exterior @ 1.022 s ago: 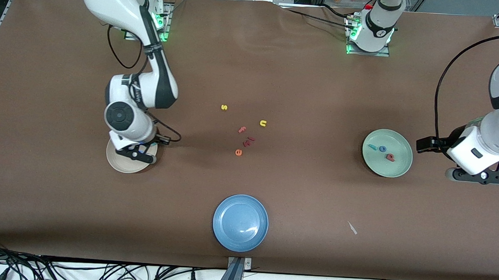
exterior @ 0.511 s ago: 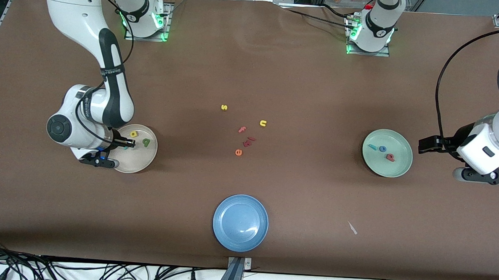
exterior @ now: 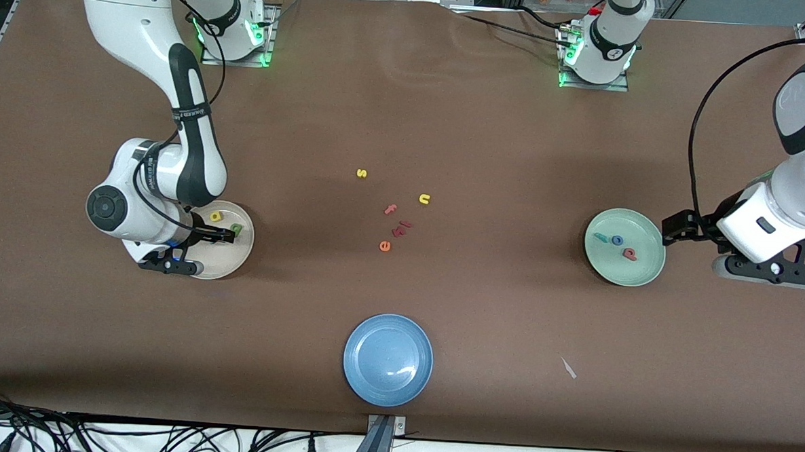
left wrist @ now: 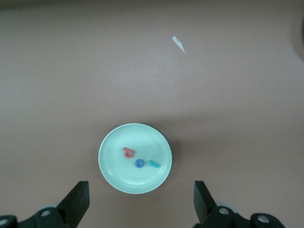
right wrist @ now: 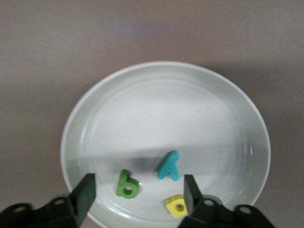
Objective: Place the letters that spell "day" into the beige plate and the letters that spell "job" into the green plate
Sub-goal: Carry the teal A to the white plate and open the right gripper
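Note:
The beige plate (exterior: 241, 253) lies toward the right arm's end of the table, with the yellow d (exterior: 217, 215) and green a (exterior: 236, 229) in it. The right wrist view shows that plate (right wrist: 166, 109) holding the teal y (right wrist: 169, 166), green a (right wrist: 127, 184) and yellow d (right wrist: 177, 205). My right gripper (exterior: 170, 267) hangs open and empty over the plate's middle. The green plate (exterior: 623, 273) holds the teal j (exterior: 601, 237), blue o (exterior: 618, 241) and red b (exterior: 630, 254). My left gripper (exterior: 767, 270) waits open beside it (left wrist: 141, 199).
Loose letters lie mid-table: a yellow s (exterior: 361, 173), yellow n (exterior: 425, 199), pink f (exterior: 391, 210), orange e (exterior: 384, 246) and small red pieces (exterior: 402, 227). A blue plate (exterior: 388, 359) sits near the front edge, with a white scrap (exterior: 568, 368) beside it.
My right gripper has opened and the teal y now lies in the beige plate. The right hand has swung from the plate's edge to its middle. The left arm has shifted slightly.

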Robot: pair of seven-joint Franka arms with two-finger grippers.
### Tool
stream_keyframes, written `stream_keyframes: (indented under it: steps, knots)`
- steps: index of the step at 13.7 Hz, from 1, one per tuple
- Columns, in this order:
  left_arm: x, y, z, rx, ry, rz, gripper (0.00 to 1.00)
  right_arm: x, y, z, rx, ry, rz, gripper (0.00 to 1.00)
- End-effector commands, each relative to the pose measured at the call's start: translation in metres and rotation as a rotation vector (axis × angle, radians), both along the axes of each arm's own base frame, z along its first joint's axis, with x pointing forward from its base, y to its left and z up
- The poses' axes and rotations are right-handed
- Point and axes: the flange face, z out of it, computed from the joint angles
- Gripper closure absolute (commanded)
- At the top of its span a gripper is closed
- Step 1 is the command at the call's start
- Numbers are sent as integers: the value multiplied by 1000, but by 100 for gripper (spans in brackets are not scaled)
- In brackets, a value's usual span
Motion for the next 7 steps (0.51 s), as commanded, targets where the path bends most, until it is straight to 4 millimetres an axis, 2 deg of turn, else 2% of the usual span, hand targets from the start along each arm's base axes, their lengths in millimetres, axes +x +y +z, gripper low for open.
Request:
stream_keyframes:
  steps: [1, 5, 7]
  knots:
    - [-14, 11, 2, -23, -6, -25, 2, 10, 9, 47, 40, 22, 36, 0]
    - [-12, 13, 2, -20, -2, -122, 0, 28, 19, 134, -4, 85, 115, 0]
    - [-11, 12, 3, -22, -3, -126, 0, 32, 23, 164, -3, 86, 130, 0]
